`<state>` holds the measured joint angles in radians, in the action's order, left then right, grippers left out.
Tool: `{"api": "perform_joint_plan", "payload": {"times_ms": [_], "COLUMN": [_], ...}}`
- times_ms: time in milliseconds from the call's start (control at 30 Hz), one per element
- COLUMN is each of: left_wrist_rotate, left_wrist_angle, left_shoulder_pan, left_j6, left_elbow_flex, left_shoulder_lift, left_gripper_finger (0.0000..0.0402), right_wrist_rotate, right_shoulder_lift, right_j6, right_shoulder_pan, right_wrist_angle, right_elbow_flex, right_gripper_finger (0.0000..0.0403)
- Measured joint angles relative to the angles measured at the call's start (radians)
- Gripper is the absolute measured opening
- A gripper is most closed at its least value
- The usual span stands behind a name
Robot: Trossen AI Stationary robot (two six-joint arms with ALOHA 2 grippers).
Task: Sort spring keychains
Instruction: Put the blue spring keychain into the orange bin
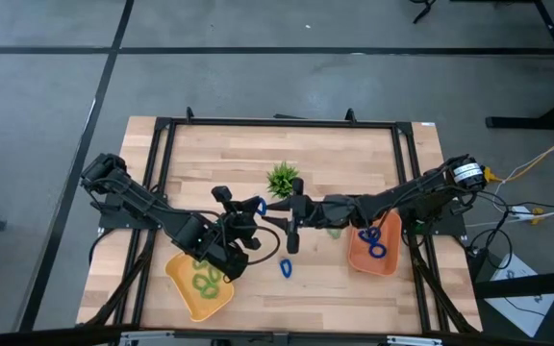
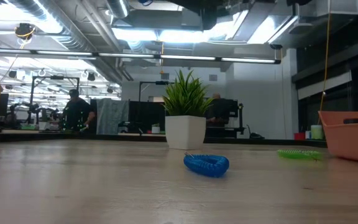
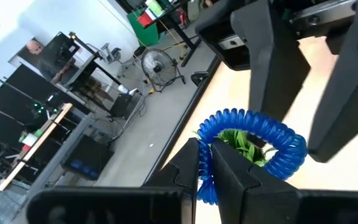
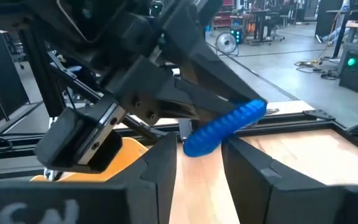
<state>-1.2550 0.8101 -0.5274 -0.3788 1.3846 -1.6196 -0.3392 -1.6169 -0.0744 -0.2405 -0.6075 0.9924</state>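
While I hold both arms over the middle of the table [image 1: 354, 144], the left gripper [image 3: 205, 163] has its fingers pinched on a blue keychain [image 3: 253, 134], and that coil hangs in the air, not on the wood. The right gripper [image 4: 199, 163] faces it from the other side with its fingers narrowly parted, and the coil [image 4: 224, 127] sits just ahead of that gap, its long axis lying across it. So this looks to me like a handover: the right arm is the nearer one to the orange tray [image 1: 392, 261] at the right edge, where blue ones belong.

Counting blues: the one held, one loose near the front edge [image 1: 285, 268], and two in the orange tray as best I can make out from above. Greens: a tangle in the yellow tray [image 1: 183, 286] at the front-left, perhaps three, though I can't separate them, plus one loose on the wood [image 2: 298, 154] by the orange tray. A small plant [image 1: 282, 178] stands behind the grippers.
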Motion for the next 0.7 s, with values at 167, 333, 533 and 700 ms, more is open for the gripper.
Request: {"api": "perform_joint_plan", "payload": {"times_ms": [167,333,533,700], "left_wrist_rotate": [0.02,0.023,0.047,0.109], "left_wrist_angle": [0.0,0.0,0.0,0.001], "left_shoulder_pan": [0.0,0.0,0.0,0.0], "left_j6": [0.0,0.0,-0.001,-0.004], "left_elbow_flex": [0.0,0.0,0.0,0.0], "left_shoulder_lift": [0.0,0.0,0.0,0.0], "left_gripper_finger": [0.0026,0.0027,0.0028,0.004], "right_wrist_rotate": [0.001,0.001,0.001,0.001], "right_shoulder_lift": [0.0,0.0,0.0,0.0], "right_j6": [0.003,0.004,0.018,0.004], "right_shoulder_pan": [0.019,0.023,0.023,0.022], "right_wrist_angle": [0.001,0.01,0.045,0.107], "right_elbow_flex": [0.0,0.0,0.0,0.0], "right_gripper_finger": [0.0117,0.0058,0.0018,0.0038]}}
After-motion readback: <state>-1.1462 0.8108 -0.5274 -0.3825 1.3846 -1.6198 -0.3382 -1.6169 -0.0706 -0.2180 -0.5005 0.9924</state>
